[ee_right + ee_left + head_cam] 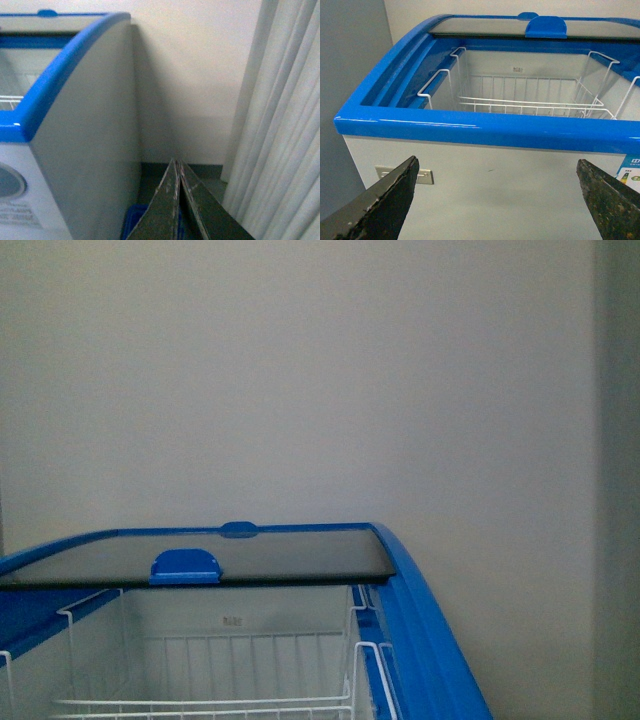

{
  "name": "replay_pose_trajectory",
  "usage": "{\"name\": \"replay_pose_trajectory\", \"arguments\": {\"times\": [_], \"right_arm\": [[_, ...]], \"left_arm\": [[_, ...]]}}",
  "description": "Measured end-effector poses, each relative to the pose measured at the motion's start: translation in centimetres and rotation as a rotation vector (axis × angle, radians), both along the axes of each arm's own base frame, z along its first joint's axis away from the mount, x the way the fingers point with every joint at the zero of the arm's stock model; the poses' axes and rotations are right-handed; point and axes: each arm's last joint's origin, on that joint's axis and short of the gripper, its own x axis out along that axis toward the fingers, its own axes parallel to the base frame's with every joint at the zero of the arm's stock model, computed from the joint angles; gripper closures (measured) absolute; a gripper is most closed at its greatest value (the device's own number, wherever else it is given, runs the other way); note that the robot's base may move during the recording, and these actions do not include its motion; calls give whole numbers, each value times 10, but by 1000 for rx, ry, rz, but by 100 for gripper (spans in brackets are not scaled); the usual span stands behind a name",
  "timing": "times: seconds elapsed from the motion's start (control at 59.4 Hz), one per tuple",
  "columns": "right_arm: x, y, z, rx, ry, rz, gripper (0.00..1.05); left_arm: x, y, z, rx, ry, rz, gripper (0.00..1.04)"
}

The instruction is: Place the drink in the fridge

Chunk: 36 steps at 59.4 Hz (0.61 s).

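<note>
You have no drink in view. Left fingers (495,200) spread, right fingers (180,200) pressed together, both empty, before the open white blue-rimmed chest fridge (485,127). Risk: at twelve o'clock, arms striking its rim.

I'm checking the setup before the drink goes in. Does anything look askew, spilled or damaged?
Nothing stands out. The fridge has its glass lid slid back, and the wire basket inside sits level and empty. No spill or damage shows. The drink itself is not in view.
</note>
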Motion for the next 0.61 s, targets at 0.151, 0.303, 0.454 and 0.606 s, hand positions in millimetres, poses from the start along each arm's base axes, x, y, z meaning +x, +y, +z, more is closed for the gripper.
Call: {"name": "replay_pose_trajectory", "arguments": {"times": [0.151, 0.303, 0.454, 0.606], "right_arm": [[0, 0, 1, 0, -8, 3, 102], [0, 0, 1, 0, -9, 3, 102], [0, 0, 1, -1, -9, 3, 75], [0, 0, 1, 0, -9, 2, 48]], "left_arm": [[0, 0, 0, 0, 0, 0, 8], [0, 0, 0, 0, 0, 0, 8], [0, 0, 0, 0, 0, 0, 8], [0, 0, 0, 0, 0, 0, 8]]}}
